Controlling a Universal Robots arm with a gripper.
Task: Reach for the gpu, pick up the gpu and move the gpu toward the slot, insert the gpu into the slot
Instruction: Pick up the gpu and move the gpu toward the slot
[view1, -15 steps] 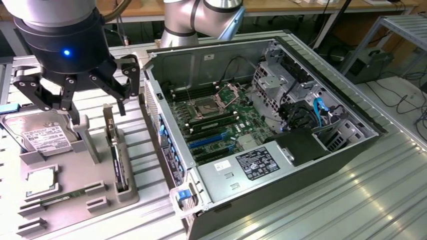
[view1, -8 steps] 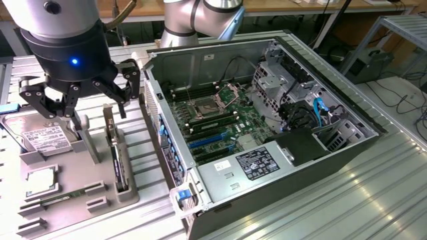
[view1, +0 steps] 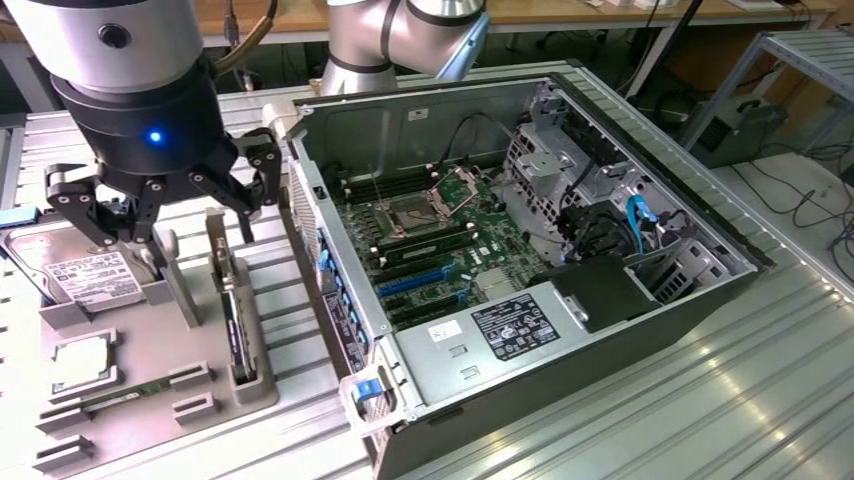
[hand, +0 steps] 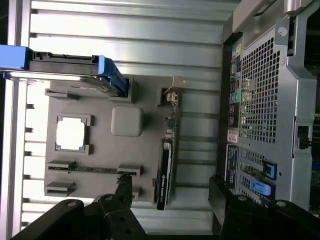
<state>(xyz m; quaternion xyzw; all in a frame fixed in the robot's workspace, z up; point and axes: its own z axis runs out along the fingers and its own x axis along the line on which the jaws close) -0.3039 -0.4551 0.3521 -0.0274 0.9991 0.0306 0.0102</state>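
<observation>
Grey tray (view1: 147, 345) holds gpu (view1: 240, 332) upright; hand (view1: 167, 230) spread above.

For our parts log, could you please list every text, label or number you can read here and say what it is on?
None can be read.
The hard drive label: too small.
The power supply label: too small.
The stickers on the computer case rear: blurred.

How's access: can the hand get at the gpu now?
Probably yes. The gpu stands on edge in the tray, top edge bare; the open hand hangs above it, nothing between them.
</observation>
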